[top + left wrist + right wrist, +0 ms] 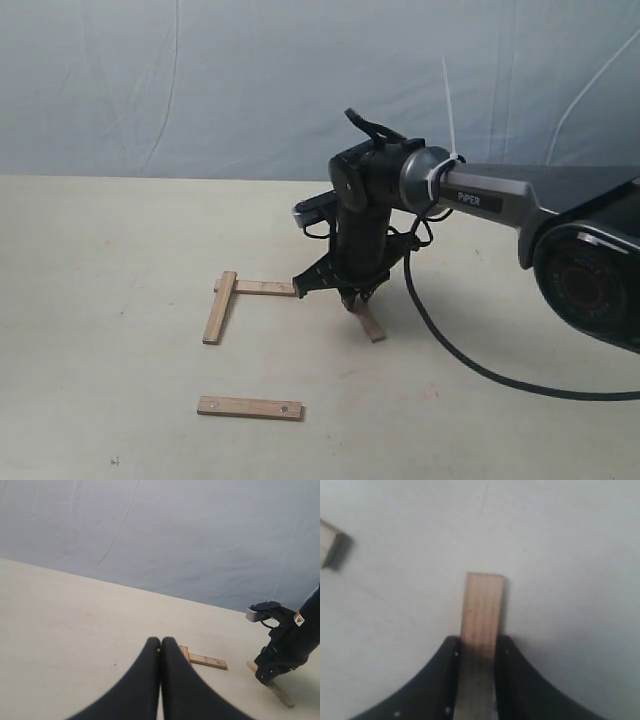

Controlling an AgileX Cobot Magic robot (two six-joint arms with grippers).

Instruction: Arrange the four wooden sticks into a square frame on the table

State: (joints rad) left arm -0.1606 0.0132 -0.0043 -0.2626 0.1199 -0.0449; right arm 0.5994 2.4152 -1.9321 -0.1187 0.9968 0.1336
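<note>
My right gripper (356,297) points down at the table (120,240), shut on one wooden stick (371,324) that sticks out from between its fingers (480,610). Two more sticks form an L to its left: one lies crosswise (263,288), and one (220,307) overlaps that stick's left end and runs toward the front. The fourth stick (250,408) lies alone nearer the front edge. My left gripper (160,645) is shut and empty, hovering over the table short of the L (206,661); it is outside the exterior view. The left wrist view also shows the right gripper (271,676) and its stick (279,693).
A wrinkled blue-grey sheet (200,80) hangs behind the table. The right arm's black cable (450,345) trails across the table on the right. The end of another stick (331,547) shows at the edge of the right wrist view.
</note>
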